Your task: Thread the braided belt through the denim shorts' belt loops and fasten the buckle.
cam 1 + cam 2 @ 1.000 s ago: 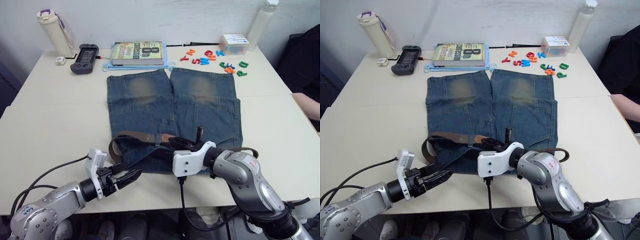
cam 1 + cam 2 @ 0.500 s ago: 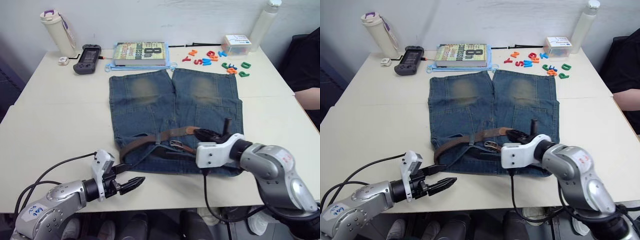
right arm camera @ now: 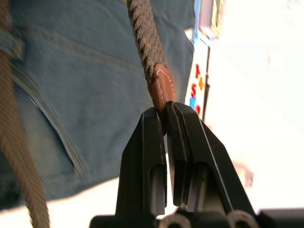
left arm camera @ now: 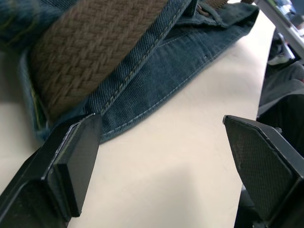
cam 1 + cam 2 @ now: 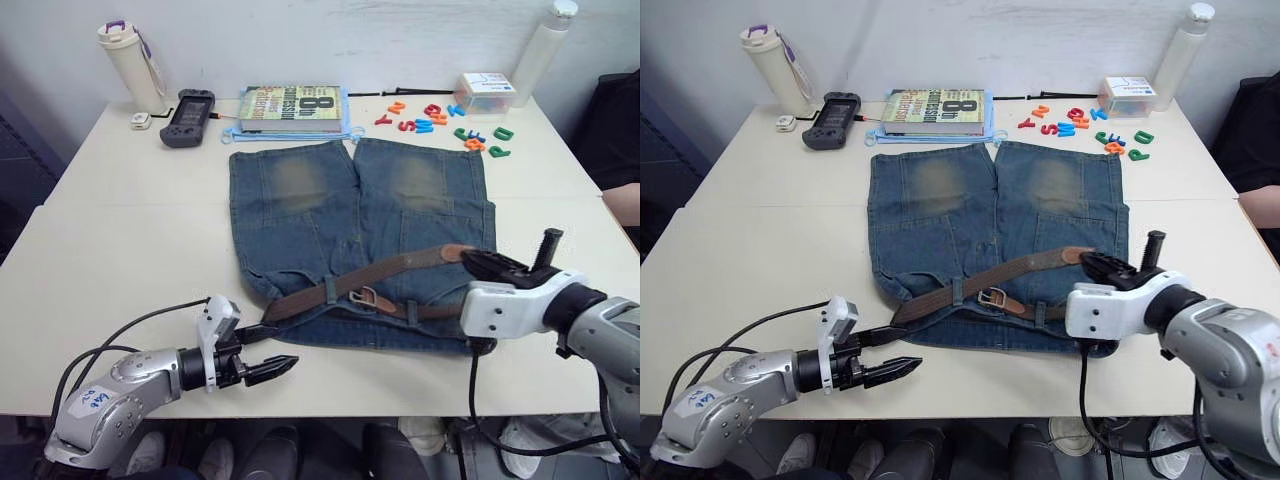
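The right gripper (image 3: 165, 116) is clenched on the tan tip of the braided belt (image 5: 400, 268) (the strap lies across the waistband of the denim shorts (image 5: 300, 215)). The left gripper (image 5: 272, 348) is spread wide and holds nothing, one finger (image 4: 71, 156) touching the shorts' corner.

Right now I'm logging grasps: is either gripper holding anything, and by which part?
The right gripper pinches the braided belt by its tan leather tip. The left gripper is open, holding nothing.
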You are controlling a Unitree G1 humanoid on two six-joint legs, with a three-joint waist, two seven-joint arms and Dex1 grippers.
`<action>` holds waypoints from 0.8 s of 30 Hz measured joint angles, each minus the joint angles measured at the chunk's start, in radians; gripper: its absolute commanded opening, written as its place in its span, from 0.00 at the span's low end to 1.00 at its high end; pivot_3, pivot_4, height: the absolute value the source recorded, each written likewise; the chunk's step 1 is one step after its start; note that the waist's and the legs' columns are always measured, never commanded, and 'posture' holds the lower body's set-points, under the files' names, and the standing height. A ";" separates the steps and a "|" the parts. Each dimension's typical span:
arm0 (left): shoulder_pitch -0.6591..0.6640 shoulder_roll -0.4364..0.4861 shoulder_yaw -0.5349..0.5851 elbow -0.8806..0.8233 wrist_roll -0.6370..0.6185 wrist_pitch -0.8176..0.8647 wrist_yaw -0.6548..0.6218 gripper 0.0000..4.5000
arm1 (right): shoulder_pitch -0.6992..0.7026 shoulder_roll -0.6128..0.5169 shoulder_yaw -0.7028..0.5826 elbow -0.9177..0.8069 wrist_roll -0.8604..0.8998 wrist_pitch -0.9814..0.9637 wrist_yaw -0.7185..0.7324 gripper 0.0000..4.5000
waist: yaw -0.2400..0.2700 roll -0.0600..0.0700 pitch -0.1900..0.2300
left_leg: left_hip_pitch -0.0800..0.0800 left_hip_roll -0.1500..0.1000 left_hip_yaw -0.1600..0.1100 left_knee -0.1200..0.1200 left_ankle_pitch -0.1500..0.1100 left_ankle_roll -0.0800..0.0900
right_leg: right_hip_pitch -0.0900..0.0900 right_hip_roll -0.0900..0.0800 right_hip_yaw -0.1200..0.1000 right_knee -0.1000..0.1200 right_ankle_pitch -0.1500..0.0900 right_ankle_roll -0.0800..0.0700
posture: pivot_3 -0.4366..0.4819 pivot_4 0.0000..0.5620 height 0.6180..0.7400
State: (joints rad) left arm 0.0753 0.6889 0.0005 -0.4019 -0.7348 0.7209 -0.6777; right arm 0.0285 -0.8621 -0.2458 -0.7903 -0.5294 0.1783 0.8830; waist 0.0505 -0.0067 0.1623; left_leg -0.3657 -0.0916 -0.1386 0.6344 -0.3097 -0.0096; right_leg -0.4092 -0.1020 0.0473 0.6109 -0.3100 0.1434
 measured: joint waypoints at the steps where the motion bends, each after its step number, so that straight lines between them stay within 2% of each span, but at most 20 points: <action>1: -0.004 0.000 0.000 0.015 0.002 -0.011 -0.017 1.00 | 0.000 0.001 0.000 -0.006 0.000 0.003 0.000 0.00 | 0.000 0.000 0.000 | 0.000 0.000 0.000 0.000 0.000 0.000 | 0.000 0.000 0.000 0.000 0.000 0.000 | 0.48 0.27 1.00; 7: -0.007 -0.002 0.063 0.063 -0.019 -0.005 -0.063 1.00 | -0.013 0.038 0.026 -0.023 -0.001 0.019 -0.014 0.00 | -0.006 -0.001 0.001 | 0.000 0.001 0.000 0.000 0.000 0.000 | -0.001 0.001 0.000 0.000 0.000 0.000 | 0.48 0.27 1.00; 11: -0.011 0.034 0.152 0.063 -0.106 0.085 -0.081 1.00 | -0.028 0.048 0.071 -0.022 -0.002 0.018 -0.028 0.00 | -0.017 -0.004 0.004 | -0.002 0.001 -0.001 0.000 0.000 -0.001 | -0.003 0.001 0.000 0.002 0.000 0.000 | 0.48 0.27 1.00; 15: -0.145 0.112 0.259 0.065 -0.247 0.193 -0.115 1.00 | -0.089 0.051 0.112 -0.017 -0.002 0.015 -0.043 0.00 | -0.026 -0.005 0.008 | -0.002 0.001 -0.001 0.001 0.001 -0.002 | -0.003 0.001 -0.001 0.002 0.000 -0.001 | 0.48 0.27 1.00; 18: -0.277 0.121 0.292 0.101 -0.326 0.246 -0.126 1.00 | -0.130 0.051 0.151 0.002 -0.004 0.003 -0.054 0.00 | -0.028 -0.005 0.008 | -0.002 0.001 -0.001 0.000 0.001 -0.002 | -0.004 0.001 -0.001 0.002 0.000 -0.001 | 0.48 0.27 1.00; 21: -0.401 0.059 0.285 0.170 -0.330 0.260 -0.080 1.00 | -0.172 0.068 0.204 0.020 -0.021 -0.003 -0.063 0.00 | -0.030 -0.004 0.008 | -0.003 0.001 -0.001 0.001 0.001 -0.002 | -0.004 0.002 0.000 0.002 0.000 -0.001 | 0.48 0.27 1.00; 24: -0.534 -0.069 0.177 0.196 -0.242 0.200 0.000 1.00 | -0.262 0.095 0.316 0.045 -0.037 -0.040 -0.066 0.00 | -0.030 -0.006 0.009 | -0.003 0.001 -0.001 0.003 0.001 -0.003 | -0.004 0.003 0.000 0.004 0.000 0.000 | 0.48 0.27 1.00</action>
State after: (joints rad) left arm -0.4587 0.6201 0.1780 -0.2057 -0.9767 0.9213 -0.6772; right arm -0.2331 -0.7672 0.0704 -0.7456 -0.5660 0.1387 0.8166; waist 0.0209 -0.0129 0.1713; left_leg -0.3688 -0.0907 -0.1391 0.6373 -0.3086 -0.0122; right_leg -0.4135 -0.0993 0.0472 0.6146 -0.3096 0.1430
